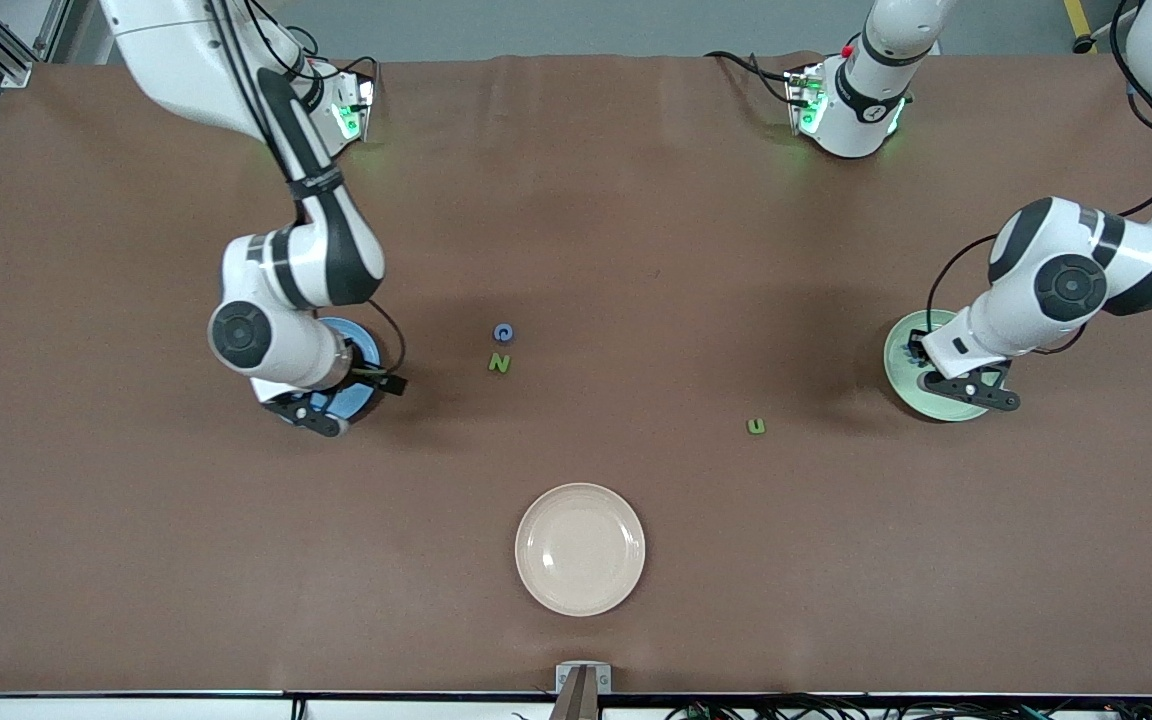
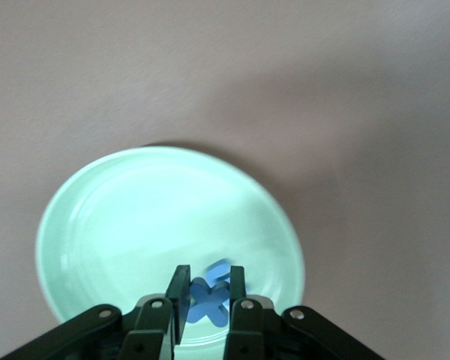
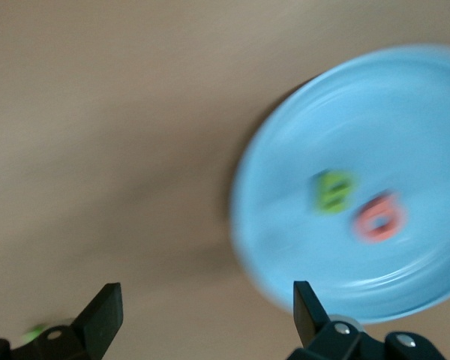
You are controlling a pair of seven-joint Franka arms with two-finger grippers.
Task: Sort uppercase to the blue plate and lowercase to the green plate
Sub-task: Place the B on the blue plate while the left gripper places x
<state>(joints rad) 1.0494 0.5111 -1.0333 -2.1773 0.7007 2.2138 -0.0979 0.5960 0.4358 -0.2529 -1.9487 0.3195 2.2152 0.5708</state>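
My left gripper (image 1: 921, 368) is over the green plate (image 1: 898, 372), shut on the blue x (image 2: 205, 302). In the left wrist view (image 2: 206, 289) a second blue piece (image 2: 222, 267) lies on the green plate (image 2: 135, 210) under it. My right gripper (image 1: 361, 392) is open and empty (image 3: 206, 307) over the table at the edge of the blue plate (image 1: 364, 350). The blue plate (image 3: 405, 112) holds the green B (image 3: 332, 190) and the red Q (image 3: 378, 217). The blue ring-shaped letter and green N (image 1: 499, 363) lie mid-table. The green u (image 1: 756, 426) lies nearer the green plate. The green p is hidden.
A cream plate (image 1: 580, 549) sits near the front edge, mid-table. Both arms hang low over their plates at the two ends of the table.
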